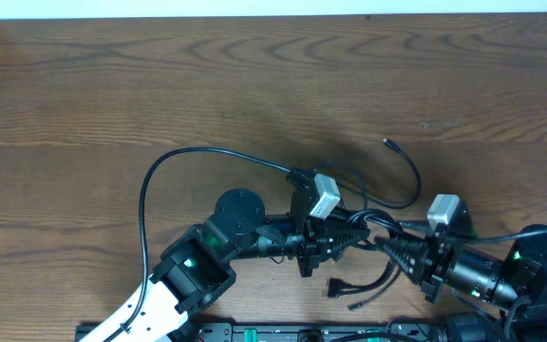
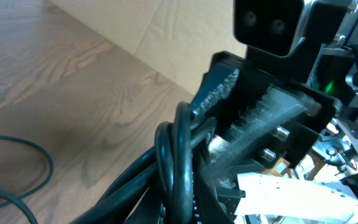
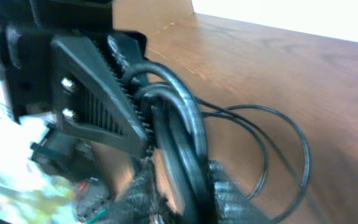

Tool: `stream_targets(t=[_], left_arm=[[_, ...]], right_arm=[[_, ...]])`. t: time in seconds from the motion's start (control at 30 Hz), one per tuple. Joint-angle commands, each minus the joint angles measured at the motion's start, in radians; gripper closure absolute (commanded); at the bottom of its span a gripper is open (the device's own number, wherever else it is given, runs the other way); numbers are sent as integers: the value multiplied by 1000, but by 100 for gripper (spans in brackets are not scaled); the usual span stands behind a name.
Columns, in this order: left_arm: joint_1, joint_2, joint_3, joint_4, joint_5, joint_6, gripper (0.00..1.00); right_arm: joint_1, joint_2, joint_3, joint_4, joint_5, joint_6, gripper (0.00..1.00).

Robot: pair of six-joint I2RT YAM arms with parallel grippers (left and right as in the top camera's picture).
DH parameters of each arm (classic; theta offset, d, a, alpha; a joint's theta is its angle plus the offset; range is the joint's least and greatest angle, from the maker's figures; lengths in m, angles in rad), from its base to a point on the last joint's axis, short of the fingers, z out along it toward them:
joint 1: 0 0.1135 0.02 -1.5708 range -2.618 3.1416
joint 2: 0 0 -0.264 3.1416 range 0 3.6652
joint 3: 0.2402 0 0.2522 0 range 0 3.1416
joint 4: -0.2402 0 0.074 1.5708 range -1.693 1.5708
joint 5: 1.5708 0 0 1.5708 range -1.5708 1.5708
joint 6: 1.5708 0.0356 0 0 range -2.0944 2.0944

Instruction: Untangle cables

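Observation:
The cables are thin black cords bunched in a tangle [image 1: 368, 226] between my two grippers at the table's near middle. My left gripper [image 1: 352, 234] points right and is shut on the bundle [image 2: 178, 155]. Facing it, my right gripper [image 1: 389, 243] is partly open around the same strands [image 3: 182, 134]. One long cord [image 1: 145, 195] loops far out to the left. Another [image 1: 414, 180] arcs back to a small plug [image 1: 388, 143]. Two plug ends [image 1: 336, 286] lie loose near the front edge. In each wrist view the other gripper's ribbed fingers [image 2: 263, 121] [image 3: 98, 102] stand right behind the bundle.
The wooden table [image 1: 254, 85] stretches bare behind the arms. A thin cord curves over the wood at the left [image 2: 39, 155] and in two loops at the right [image 3: 284, 155]. The left arm's base [image 1: 193, 271] and the right arm's body [image 1: 530, 271] take up the front edge.

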Motion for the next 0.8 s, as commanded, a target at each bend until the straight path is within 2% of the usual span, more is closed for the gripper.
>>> stream_targets(t=[0.0, 0.03, 0.1, 0.3, 0.37, 0.4, 0.5, 0.57, 0.6, 0.67, 0.7, 0.77], left_arm=[[2, 0, 11, 9, -21, -10, 93], [2, 0, 11, 3, -21, -14, 93], [2, 0, 11, -4, -20, -27, 92], [2, 0, 11, -53, 1, -63, 92], [2, -1, 11, -48, 30, -63, 92], [2, -1, 11, -44, 34, -65, 93], [2, -1, 11, -30, 34, -70, 92], [2, -1, 11, -16, 34, -69, 92], [2, -1, 11, -10, 33, -69, 92], [2, -1, 11, 4, 33, -69, 92], [2, -1, 11, 5, 32, -69, 92], [2, -1, 11, 3, 26, -69, 92]], right_arm=[[3, 0, 0, 0, -29, -10, 50], [3, 0, 0, 0, -29, -52, 46], [3, 0, 0, 2, -26, -127, 48], [3, 0, 0, 51, 27, -226, 78], [3, 0, 0, 61, 27, -264, 83], [3, 0, 0, 61, 27, -277, 82], [3, 0, 0, 59, 26, -289, 66], [3, 0, 0, 53, 22, -290, 65], [3, 0, 0, 51, 22, -290, 70], [3, 0, 0, 48, 23, -290, 92], [3, 0, 0, 48, 24, -290, 99], [3, 0, 0, 48, 24, -289, 99]])
